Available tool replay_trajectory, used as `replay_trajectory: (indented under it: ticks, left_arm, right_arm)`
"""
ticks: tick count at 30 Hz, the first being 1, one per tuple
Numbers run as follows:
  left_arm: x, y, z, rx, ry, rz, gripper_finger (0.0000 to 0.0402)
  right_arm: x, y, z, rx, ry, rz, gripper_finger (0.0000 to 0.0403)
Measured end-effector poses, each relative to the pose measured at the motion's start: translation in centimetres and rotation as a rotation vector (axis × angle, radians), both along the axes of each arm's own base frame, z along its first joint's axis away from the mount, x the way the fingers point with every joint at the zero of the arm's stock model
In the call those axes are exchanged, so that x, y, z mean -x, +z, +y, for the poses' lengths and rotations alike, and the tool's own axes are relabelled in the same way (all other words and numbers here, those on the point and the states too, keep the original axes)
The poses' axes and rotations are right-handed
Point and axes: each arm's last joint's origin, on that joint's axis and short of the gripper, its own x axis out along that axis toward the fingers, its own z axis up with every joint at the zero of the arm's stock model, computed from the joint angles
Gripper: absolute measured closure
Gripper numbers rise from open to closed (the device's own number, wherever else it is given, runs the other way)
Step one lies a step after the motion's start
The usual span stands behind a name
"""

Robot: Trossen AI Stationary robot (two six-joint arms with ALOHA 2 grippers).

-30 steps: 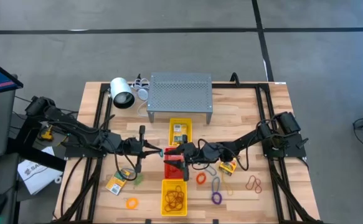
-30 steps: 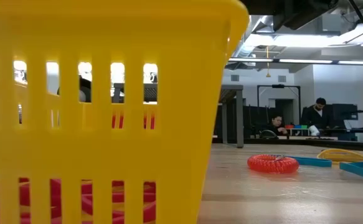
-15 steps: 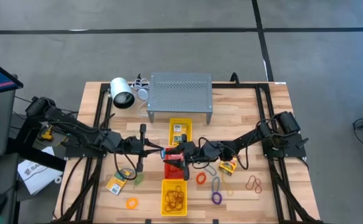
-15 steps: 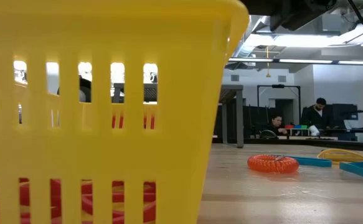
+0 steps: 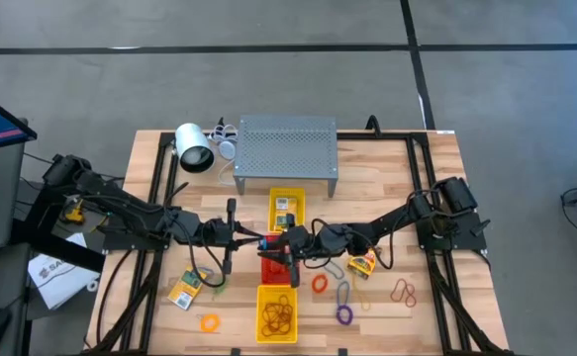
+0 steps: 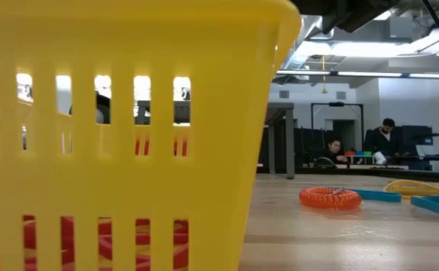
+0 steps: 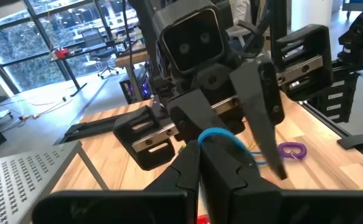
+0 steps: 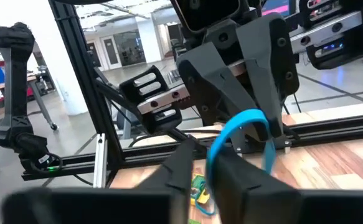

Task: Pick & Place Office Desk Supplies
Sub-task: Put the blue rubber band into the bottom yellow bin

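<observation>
Both grippers meet over red tray (image 5: 273,259): left gripper (image 7: 200,163) shut on blue band (image 7: 221,138), right gripper (image 8: 201,163) closing on same band. Handover underway. Bands in near yellow tray (image 5: 276,314); several loose right of red tray.

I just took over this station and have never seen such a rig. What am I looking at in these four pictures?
Two dark robot arms work at a wooden table. One picture looks straight down on it. One sits at table height and is mostly blocked by a yellow tray. The other two come from cameras on the arms' wrists.

The left tool and right tool meet nose to nose over the red tray. The left tool is shut on a blue band. The right tool is right at that band, but I cannot tell whether it grips it.

Coloured loops and a packet lie loose on the table.
</observation>
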Motion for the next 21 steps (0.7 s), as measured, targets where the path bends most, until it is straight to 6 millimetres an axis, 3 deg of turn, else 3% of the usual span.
replay_trajectory:
  ticks: [3, 13, 21]
  left_arm:
    - [0.00, 0.00, 0.00, 0.000, 0.000, 0.000, 0.0399]
    - [0.00, 0.10, 0.00, 0.005, 0.000, -0.010, 0.0394]
    - [0.42, 0.69, 0.09, 0.016, -0.026, -0.032, 0.0321]
  right_arm:
    - [0.00, -0.04, 0.01, 0.002, 0.000, 0.004, 0.0395]
    - [0.00, -0.15, 0.02, 0.005, 0.000, 0.015, 0.0399]
    - [0.03, -0.15, 0.12, 0.012, 0.004, 0.014, 0.0401]
